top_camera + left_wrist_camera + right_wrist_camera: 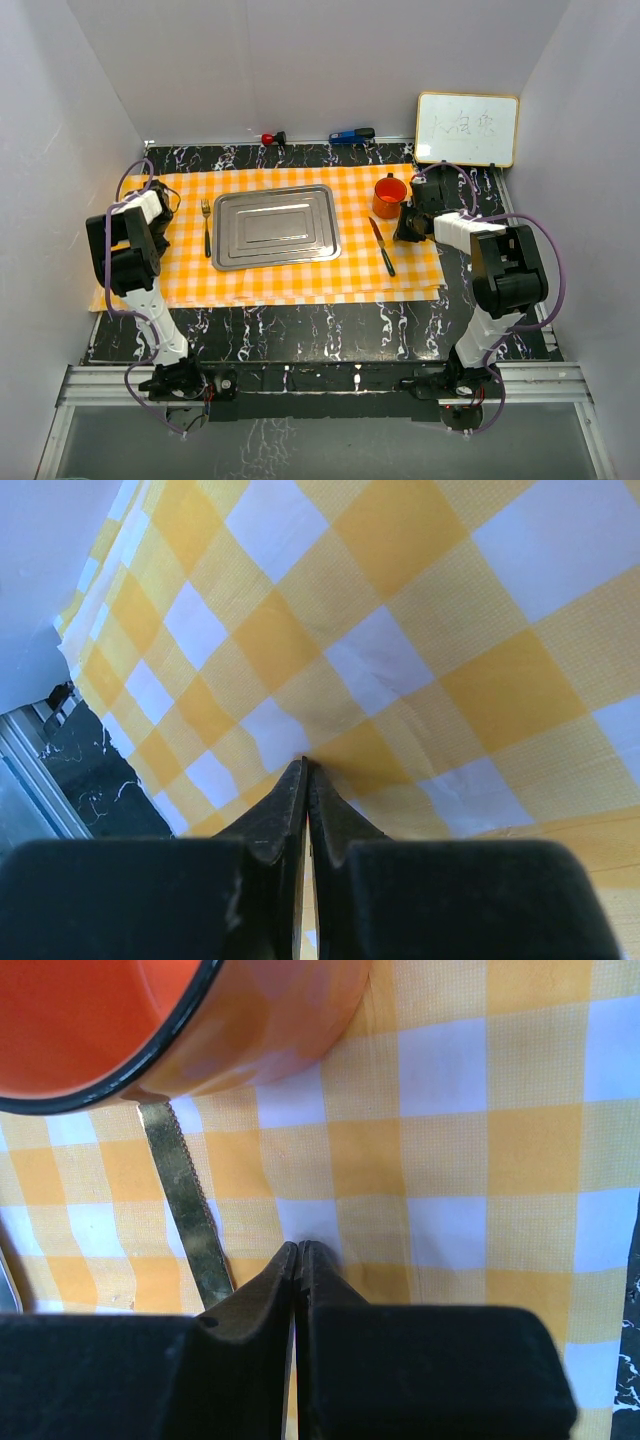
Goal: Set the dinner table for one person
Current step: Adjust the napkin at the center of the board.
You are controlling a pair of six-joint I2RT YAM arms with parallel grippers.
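The dinner table [300, 325] is a black tabletop with white veining. An orange-and-white checked cloth [290, 285] covers its middle. On the cloth lie a steel tray [275, 228], a fork [206, 225] to its left, a knife [382, 245] to its right, and an orange mug [389, 195] above the knife. My left gripper [162, 238] is shut and empty, its tips [304, 764] down at the cloth left of the fork. My right gripper [405, 230] is shut and empty, its tips [298, 1246] at the cloth just right of the knife blade [185, 1200] and below the mug [200, 1020].
A small whiteboard [467, 128] leans at the back right corner. A red-tipped item [268, 138] and a blue item [352, 135] lie along the back edge. White walls close in three sides. The cloth's left edge and the table rim [90, 780] show in the left wrist view.
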